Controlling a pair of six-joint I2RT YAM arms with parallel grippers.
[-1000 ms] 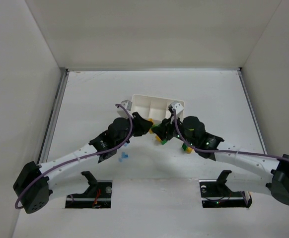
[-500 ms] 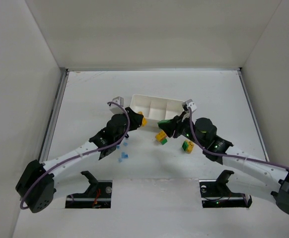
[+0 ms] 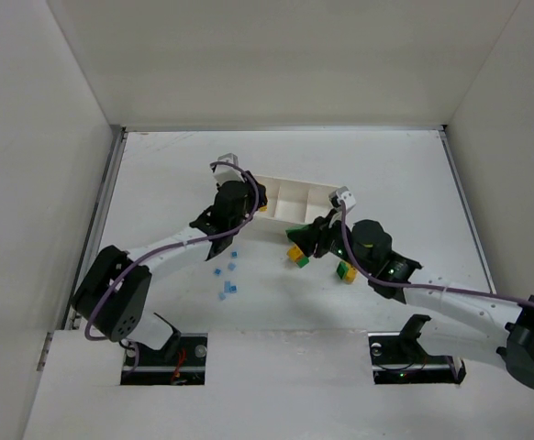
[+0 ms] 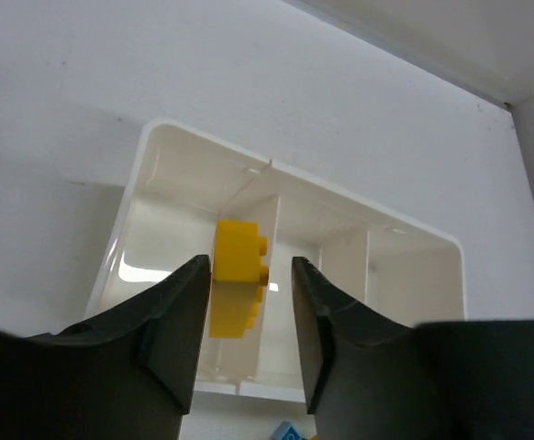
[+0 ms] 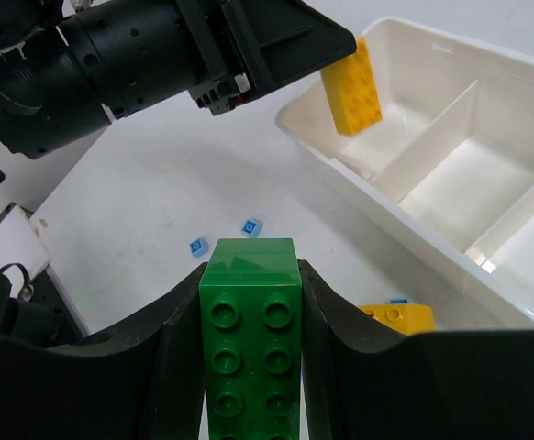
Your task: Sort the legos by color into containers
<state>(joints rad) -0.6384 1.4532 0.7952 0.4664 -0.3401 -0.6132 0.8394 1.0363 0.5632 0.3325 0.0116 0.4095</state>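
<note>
The white three-compartment tray [image 3: 296, 195] lies at the table's middle back. My left gripper [image 3: 254, 198] is open over its left compartment [image 4: 157, 238]. A yellow brick [image 4: 237, 268] is free between the jaws, touching neither, above that compartment; it also shows in the right wrist view [image 5: 351, 87] just past the left gripper's fingertips [image 5: 327, 41]. My right gripper [image 5: 250, 266] is shut on a green brick [image 5: 250, 316], held above the table just in front of the tray [image 5: 340, 165]. In the top view the right gripper [image 3: 296, 236] sits near the tray's front edge.
A yellow-and-green brick pair [image 3: 297, 256] and another [image 3: 345, 270] lie on the table in front of the tray. Small light-blue bricks [image 3: 228, 289] lie scattered left of them; two show in the right wrist view [image 5: 251, 226]. A yellow brick [image 5: 395, 316] lies under the right gripper.
My left gripper has moved up to the tray's left compartment and opened, letting go of the yellow brick. My right gripper has shifted slightly right, still holding the green brick.
</note>
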